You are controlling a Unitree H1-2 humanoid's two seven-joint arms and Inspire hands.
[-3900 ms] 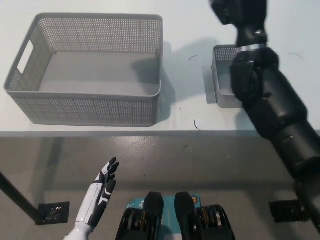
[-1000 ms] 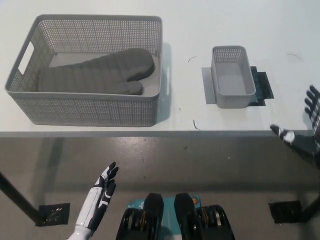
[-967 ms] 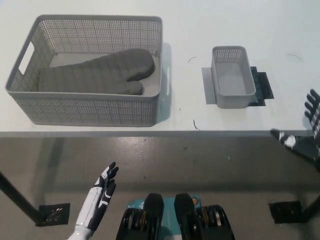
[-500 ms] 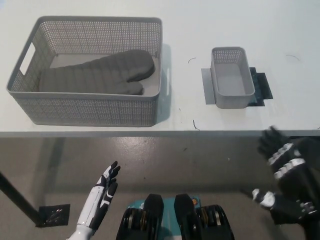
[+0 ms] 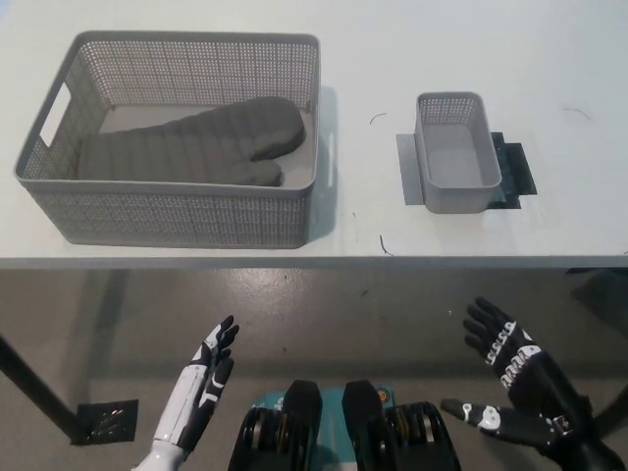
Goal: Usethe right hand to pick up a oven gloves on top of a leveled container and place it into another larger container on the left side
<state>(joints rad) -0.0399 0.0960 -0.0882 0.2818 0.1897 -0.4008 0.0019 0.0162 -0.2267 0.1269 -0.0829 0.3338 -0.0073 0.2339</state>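
Note:
A dark grey quilted oven glove [image 5: 191, 142] lies flat inside the large grey mesh basket [image 5: 177, 221] at the left of the white table. The small grey container [image 5: 453, 162] stands empty on the table's right, on a flat dark base. My black right hand [image 5: 518, 381] hangs below the table's front edge at the lower right, open, fingers spread, holding nothing. At the lower left my white left hand [image 5: 203, 378] rests below the table, open and empty too.
The white table [image 5: 373, 59] ends in a front edge across the middle of the picture, with grey floor below it. A black table foot [image 5: 103, 419] sits on the floor at the lower left.
The right hand has dropped from the table's right edge to below the front edge and moved left. The glove, absent 3.9 s ago, has lain in the large basket since.

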